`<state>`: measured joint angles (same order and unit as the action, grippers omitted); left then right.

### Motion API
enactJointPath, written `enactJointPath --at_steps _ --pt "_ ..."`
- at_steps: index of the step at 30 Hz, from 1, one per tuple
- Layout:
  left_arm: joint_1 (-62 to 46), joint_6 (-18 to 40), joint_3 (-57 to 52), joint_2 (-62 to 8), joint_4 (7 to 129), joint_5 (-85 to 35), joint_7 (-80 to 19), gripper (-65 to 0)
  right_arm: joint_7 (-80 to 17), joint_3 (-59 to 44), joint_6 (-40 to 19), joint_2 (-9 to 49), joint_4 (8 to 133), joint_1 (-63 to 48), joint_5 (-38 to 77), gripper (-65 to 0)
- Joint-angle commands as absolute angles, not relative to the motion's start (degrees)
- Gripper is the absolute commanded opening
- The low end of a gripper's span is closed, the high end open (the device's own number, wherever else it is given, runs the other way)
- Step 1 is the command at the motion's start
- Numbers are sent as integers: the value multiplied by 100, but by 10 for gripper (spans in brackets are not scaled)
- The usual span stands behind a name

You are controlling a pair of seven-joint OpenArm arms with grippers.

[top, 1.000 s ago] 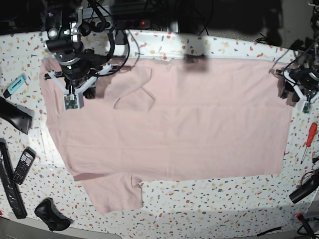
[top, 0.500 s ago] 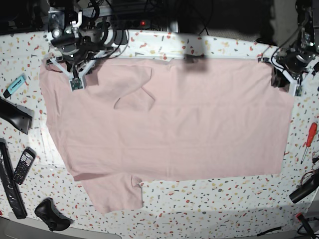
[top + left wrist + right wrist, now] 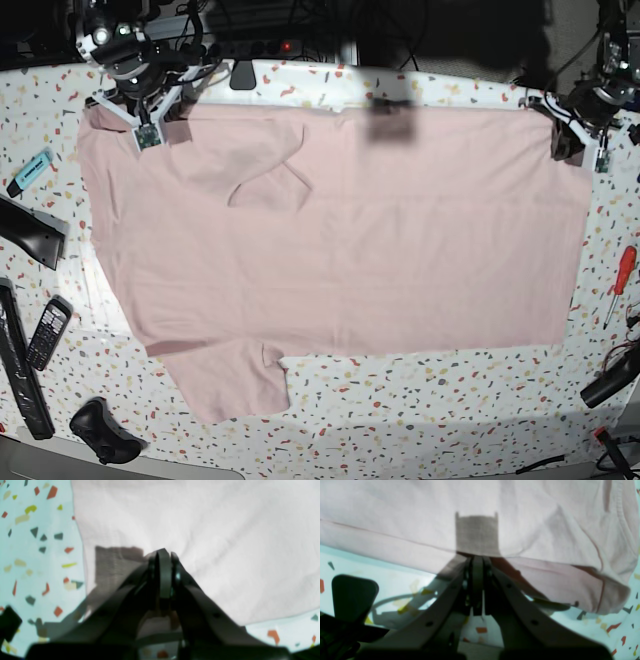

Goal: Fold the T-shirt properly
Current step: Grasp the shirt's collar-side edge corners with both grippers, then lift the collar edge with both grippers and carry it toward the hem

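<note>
The T-shirt (image 3: pixel 340 250) lies spread flat, plain pink side up, over most of the speckled table (image 3: pixel 420 420), one sleeve folded in on its upper left part and the other sticking out toward seven o'clock. At about ten o'clock on the cloth the right gripper (image 3: pixel 140 112) reaches down from the far edge of the table onto the shirt's top left corner, its arm tucked back toward the cables. At about two o'clock the left gripper (image 3: pixel 572 128) sits at the shirt's top right corner, arm leaning in from the right side of the table. A second ago both stood lower on the cloth, the right one well inside the shoulder area and the left one beside the right edge farther down; both have since drawn back toward the far edge, and the left claw, then spread, has come together. In the right wrist view the right claw is pressed together at the shirt's hem edge, which is lifted slightly off the table there, so it pinches the cloth. In the left wrist view the left claw is pressed together over the pale fabric near its corner; whether cloth is caught between the tips I cannot tell. A red screwdriver (image 3: pixel 620 283) lies at four o'clock, a phone (image 3: pixel 46 332) at eight.
</note>
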<state>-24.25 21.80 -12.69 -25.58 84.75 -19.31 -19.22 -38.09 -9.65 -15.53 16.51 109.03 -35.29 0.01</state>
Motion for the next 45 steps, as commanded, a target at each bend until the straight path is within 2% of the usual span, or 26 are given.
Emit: enactJointPath --at_steps 1,8,15,25,32,33,37,39,40,43,45 --pt "-2569 2193 -1278 -2622 8473 -1833 -2265 -650 -3898 -1017 -1566 1699 10969 -3612 -1 -650" --pt "-2845 2200 -1275 -2622 8486 -1802 -2268 -650 -3857 -1028 -1575 1699 10993 -3889 -139 -650" --pt "-2860 2578 -1275 -2622 8538 -1809 -2497 -650 -3857 -1028 -1566 1699 10997 -4200 -154 -650" --pt "-2856 2580 -1275 -2672 8608 -1828 -2526 -650 -4014 -1028 -1500 1699 11642 -4576 -156 -650" --pt "-2842 2580 -1275 -2685 9021 -1826 -2528 -650 -3935 -1188 -1487 1702 11660 -4427 -602 -650" --pt "-2838 2578 -1278 -2696 9118 -1820 -2528 -629 -3940 -1249 -1479 1704 11684 -4359 -580 -650" --pt "-2729 2576 -1278 -2849 9533 -1804 -2545 -469 -4143 -1538 -1420 1704 11904 -4077 -471 -650" --pt "-2543 2571 -1278 -2936 9697 -1806 -2692 -421 -4281 -1699 -1391 1706 12027 -3896 -263 -650" --pt "-2427 2571 -1278 -2974 9765 -1809 -2851 -415 -4318 -1776 -1391 1715 12070 -3795 -191 -650" --pt "-2038 2569 -1278 -3039 9880 -1806 -3205 -415 -4386 -1964 -1400 1717 12114 -3496 69 -596" --pt "-1772 2569 -1278 -3070 9883 -1804 -3216 -415 -4423 -2032 -1420 1761 12114 -3304 246 -588"
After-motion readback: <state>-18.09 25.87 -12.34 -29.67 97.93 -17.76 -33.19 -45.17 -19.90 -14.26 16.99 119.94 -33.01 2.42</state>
